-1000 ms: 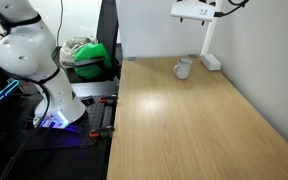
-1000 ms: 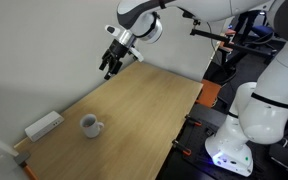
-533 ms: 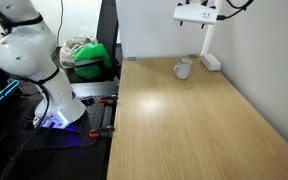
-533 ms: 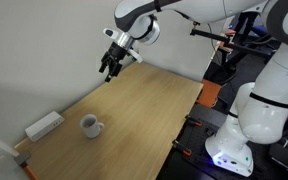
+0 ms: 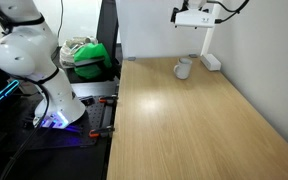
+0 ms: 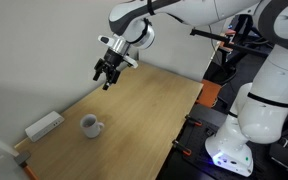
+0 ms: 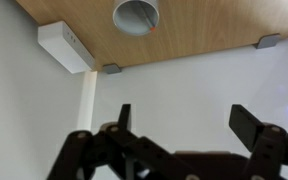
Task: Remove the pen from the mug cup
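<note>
The small grey-white mug cup (image 5: 183,67) stands near the table's far corner; it also shows in the other exterior view (image 6: 89,125) and from above at the top of the wrist view (image 7: 136,14). Of the pen I see a thin grey shaft with an orange-red tip inside the mug; it is too small to make out in the exterior views. My gripper (image 6: 106,78) hangs open and empty high in the air, well above and away from the mug, as both exterior views (image 5: 197,17) show. In the wrist view (image 7: 189,120) its two dark fingers stand wide apart.
A white rectangular box (image 5: 212,61) lies next to the mug, also visible in the other exterior view (image 6: 44,125) and the wrist view (image 7: 64,45). The wooden table (image 5: 184,120) meets white walls. A green object (image 5: 89,55) and a robot base (image 5: 54,105) stand beside the table.
My gripper has drifted a little lower and toward the mug's end of the table, staying open. The mug and box have not moved.
</note>
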`<move>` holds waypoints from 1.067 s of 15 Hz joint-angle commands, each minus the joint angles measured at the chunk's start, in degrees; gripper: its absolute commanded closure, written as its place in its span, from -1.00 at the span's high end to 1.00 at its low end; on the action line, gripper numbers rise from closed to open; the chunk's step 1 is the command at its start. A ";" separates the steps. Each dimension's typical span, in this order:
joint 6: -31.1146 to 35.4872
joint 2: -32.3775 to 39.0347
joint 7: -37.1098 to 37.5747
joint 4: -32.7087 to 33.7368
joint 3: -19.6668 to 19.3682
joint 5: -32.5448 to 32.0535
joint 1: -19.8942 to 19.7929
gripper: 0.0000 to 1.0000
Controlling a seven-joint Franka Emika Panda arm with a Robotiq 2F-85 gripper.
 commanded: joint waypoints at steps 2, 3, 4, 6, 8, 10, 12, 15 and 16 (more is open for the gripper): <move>-9.09 5.04 -8.06 6.23 1.42 4.28 -2.69 1.00; -10.54 6.08 -8.69 7.36 1.48 3.86 -2.90 1.00; -11.36 6.99 -9.16 8.38 1.57 3.47 -3.09 1.00; -10.08 8.57 -9.66 9.76 1.85 3.34 -3.07 1.00; -7.28 10.02 -10.08 10.74 2.22 3.12 -2.77 1.00; -4.12 11.42 -10.36 11.50 2.72 2.98 -2.40 1.00; -1.06 12.81 -10.81 12.26 3.37 2.58 -2.27 1.00; 1.55 14.87 -10.02 13.41 4.23 0.90 -2.30 1.00; 2.04 15.52 -9.58 13.72 4.39 -0.25 -2.24 1.00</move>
